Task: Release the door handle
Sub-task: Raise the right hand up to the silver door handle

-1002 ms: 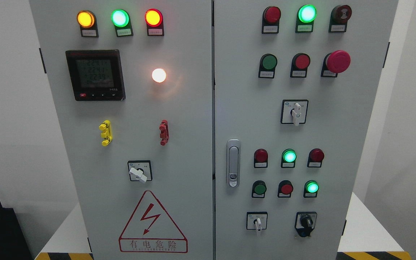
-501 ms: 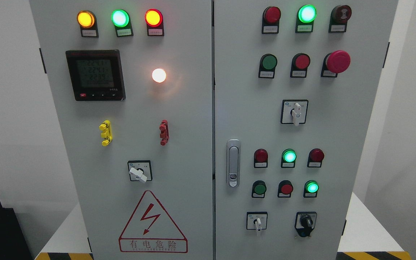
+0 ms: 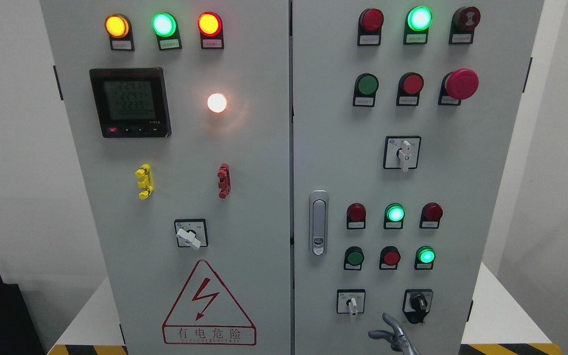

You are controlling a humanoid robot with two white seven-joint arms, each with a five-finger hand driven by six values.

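The silver door handle [image 3: 318,223] lies flush and upright on the left edge of the cabinet's right door [image 3: 461,187]. Both grey doors look shut, with a narrow seam between them. My right hand [image 3: 391,335] shows at the bottom edge, below the handle and to its right, in front of the lowest row of switches. Its grey fingers [image 3: 387,320] are curled and hold nothing. It does not touch the handle. The left hand is out of view.
Lit lamps, push buttons, a red mushroom stop button [image 3: 461,84] and rotary switches [image 3: 402,153] stick out of the right door. The left door carries a meter [image 3: 130,102], yellow and red clips and a warning triangle [image 3: 208,305]. White wall flanks the cabinet.
My right hand has risen into view at the bottom edge, right of the middle. The cabinet, its doors and the handle have not moved.
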